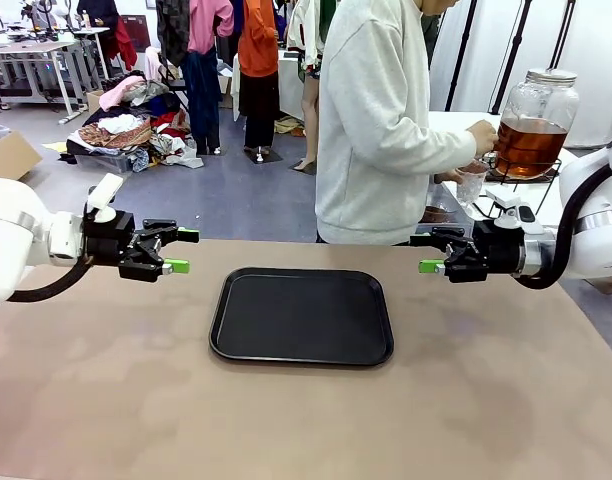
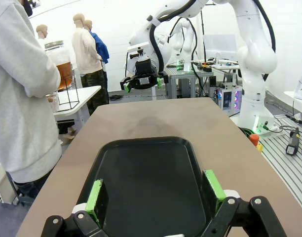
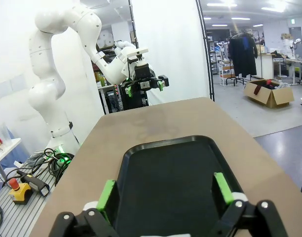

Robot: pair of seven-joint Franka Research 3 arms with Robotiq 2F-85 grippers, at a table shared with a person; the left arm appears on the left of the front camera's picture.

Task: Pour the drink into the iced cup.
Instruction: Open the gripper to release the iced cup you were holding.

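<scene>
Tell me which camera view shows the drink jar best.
The front view: the drink jar stands unobstructed at far right, amber liquid and metal lid visible, the person's hand at it. The left wrist view catches it partly behind the person's sleeve.

place: robotics lab | evidence: robot arm [image 3: 67, 64], clothes rack [image 1: 221, 60], workbench [image 1: 36, 55]

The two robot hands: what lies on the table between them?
A black tray, empty, lies between the left hand and the right hand, seen in the front view.
</scene>
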